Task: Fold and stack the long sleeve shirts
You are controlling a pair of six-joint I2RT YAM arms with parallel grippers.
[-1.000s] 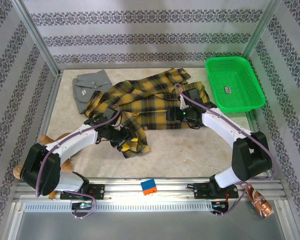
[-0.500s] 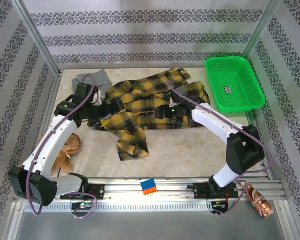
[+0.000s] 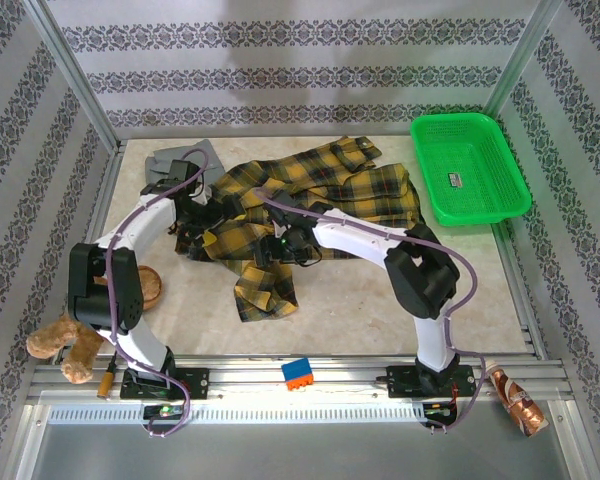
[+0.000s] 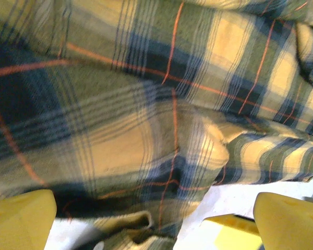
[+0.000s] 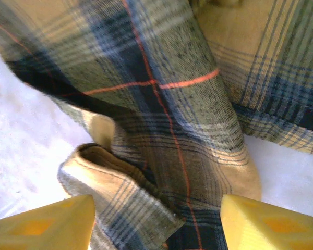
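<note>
Entry, cloth: plaid flannel shirt (image 4: 161, 104), yellow and black crossed by thin red lines. It is rumpled and lies in overlapping folds, with one rounded fold bulging at its middle; focus is soft.
Entry, tool: left gripper (image 4: 155, 221), with two yellow fingertips (image 4: 21, 219) set wide apart at the shirt's near edge, one to each side, and nothing pinched between them.
Entry, surface: table (image 4: 240, 200), pale, bare in a small patch just beside the shirt's near hem, toward the right-hand fingertip.

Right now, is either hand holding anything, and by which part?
Nothing is gripped: left hand and right hand both stand open over the yellow-and-black plaid flannel shirt.
</note>
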